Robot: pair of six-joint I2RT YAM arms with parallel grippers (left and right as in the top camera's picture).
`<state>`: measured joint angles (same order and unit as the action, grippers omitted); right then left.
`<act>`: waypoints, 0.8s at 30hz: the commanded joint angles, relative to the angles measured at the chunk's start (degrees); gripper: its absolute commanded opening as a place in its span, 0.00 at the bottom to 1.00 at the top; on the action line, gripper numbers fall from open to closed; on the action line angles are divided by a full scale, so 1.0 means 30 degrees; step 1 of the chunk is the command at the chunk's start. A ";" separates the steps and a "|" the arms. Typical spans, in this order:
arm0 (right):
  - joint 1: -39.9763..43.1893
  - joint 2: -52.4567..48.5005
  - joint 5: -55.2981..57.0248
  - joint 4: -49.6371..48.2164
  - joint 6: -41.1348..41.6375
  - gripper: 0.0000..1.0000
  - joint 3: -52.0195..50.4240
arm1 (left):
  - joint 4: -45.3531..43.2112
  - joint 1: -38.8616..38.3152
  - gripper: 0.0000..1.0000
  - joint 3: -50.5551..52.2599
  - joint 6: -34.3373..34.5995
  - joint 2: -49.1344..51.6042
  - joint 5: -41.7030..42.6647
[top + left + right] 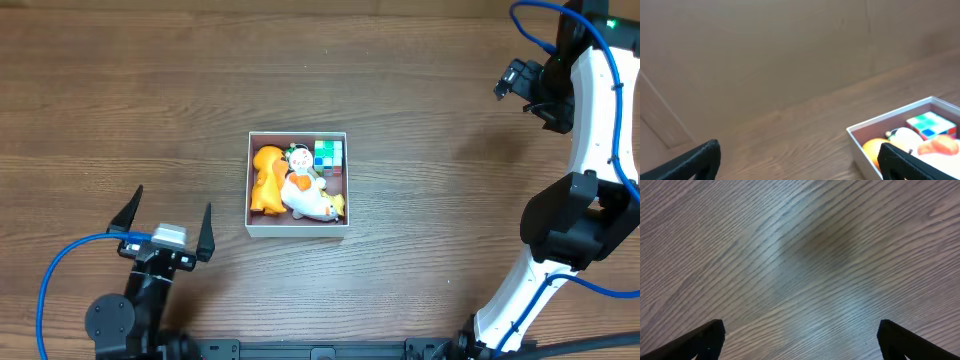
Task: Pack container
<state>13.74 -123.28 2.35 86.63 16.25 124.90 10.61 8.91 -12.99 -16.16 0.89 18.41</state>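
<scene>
While toys [300, 190] fill the container [297, 231], the left end effector [168, 218] and right end effector [800, 335] gape wide, holding nothing.

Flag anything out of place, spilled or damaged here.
Nothing stands out. The toys all lie inside the box, none on the table, and the box looks intact. The left gripper and right gripper are open, empty, clear of it.

No readable text, label, brand or number shows in any view. The box [297, 229], toys and counter [400, 120] carry none.
</scene>
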 commanded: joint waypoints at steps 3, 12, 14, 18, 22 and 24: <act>-0.0051 0.0284 0.0189 -0.0015 -0.0051 1.00 0.0029 | -0.3687 0.0168 1.00 0.2703 -0.0328 -0.0226 -0.0124; -0.0051 0.0284 0.0197 -0.0015 -0.0051 1.00 0.0029 | -0.6062 0.0153 1.00 0.4255 -0.2470 -0.0233 0.0714; -0.0058 0.0284 0.0197 -0.0015 -0.0051 1.00 0.0029 | -0.5807 0.0153 1.00 0.4255 -0.2841 -0.0233 0.0284; -0.0051 0.0284 0.0197 -0.0015 -0.0051 1.00 0.0029 | -0.2623 0.0153 1.00 0.4255 -0.2448 -0.0233 0.0233; -0.0051 0.0284 0.0197 -0.0015 -0.0051 1.00 0.0029 | -0.2623 0.0153 1.00 0.4255 -0.2324 -0.0233 -0.0197; -0.0051 0.0284 0.0189 -0.0015 -0.0051 1.00 0.0029 | -0.2623 0.0153 1.00 0.4255 -0.2324 -0.0233 -0.0197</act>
<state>13.74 -123.28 2.37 86.63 16.23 124.90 2.63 8.91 -0.40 -23.05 0.69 18.61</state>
